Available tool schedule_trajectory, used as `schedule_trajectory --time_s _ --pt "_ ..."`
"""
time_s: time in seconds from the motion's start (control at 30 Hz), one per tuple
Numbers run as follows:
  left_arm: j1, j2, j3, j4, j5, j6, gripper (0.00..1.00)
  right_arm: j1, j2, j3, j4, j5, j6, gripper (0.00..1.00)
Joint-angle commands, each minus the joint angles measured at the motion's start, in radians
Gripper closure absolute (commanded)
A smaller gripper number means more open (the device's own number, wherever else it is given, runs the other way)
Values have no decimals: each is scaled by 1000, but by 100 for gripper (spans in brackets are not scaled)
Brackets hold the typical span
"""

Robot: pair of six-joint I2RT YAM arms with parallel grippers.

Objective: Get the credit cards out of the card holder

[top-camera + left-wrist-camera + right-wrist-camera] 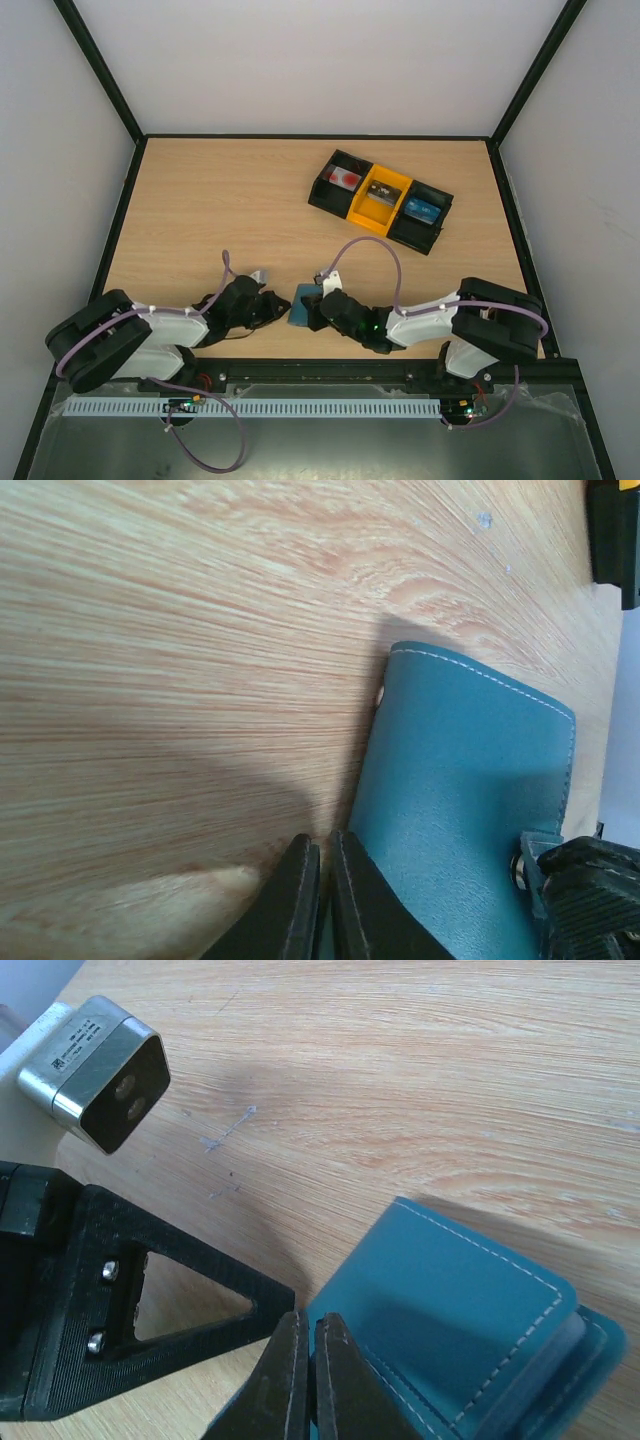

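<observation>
The dusty-blue card holder (300,304) lies near the table's front edge between my two grippers. My left gripper (281,306) is at its left side and my right gripper (313,309) at its right. In the left wrist view the left gripper (323,875) is shut on the card holder's (460,800) near edge. In the right wrist view the right gripper (308,1350) is shut on a corner of the card holder (440,1310). The white card with red marks (347,178), the dark grey card (380,190) and the blue card (422,209) lie in the tray's bins.
The black-and-yellow three-bin tray (437,236) stands at the back right of the table; its corner shows in the left wrist view (612,530). The left arm's finger frame (150,1300) and wrist camera (95,1070) sit close beside the right gripper.
</observation>
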Motion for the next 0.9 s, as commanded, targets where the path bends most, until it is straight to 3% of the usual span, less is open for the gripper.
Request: schedule_trajectory --time_s 0.0,0.27,0.47,0.63,0.73,0.87 --pt "-13 33 -6 -102 -77 27 94 6 -59 -33 -1 50 29 98" --pt "-18 11 -22 -145 -96 39 93 5 -123 -71 43 47 16 98" --pt "9 -278 -20 -270 -65 37 61 5 -140 -65 89 -7 -40 98" --pt "151 -524 -90 -258 120 23 38 5 -152 -38 80 -18 -91 98" --pt "168 -626 -115 -258 152 3 24 5 -147 -15 72 -25 -113 98" --pt "170 -664 -168 -176 180 -39 18 6 -139 11 84 -39 -128 98"
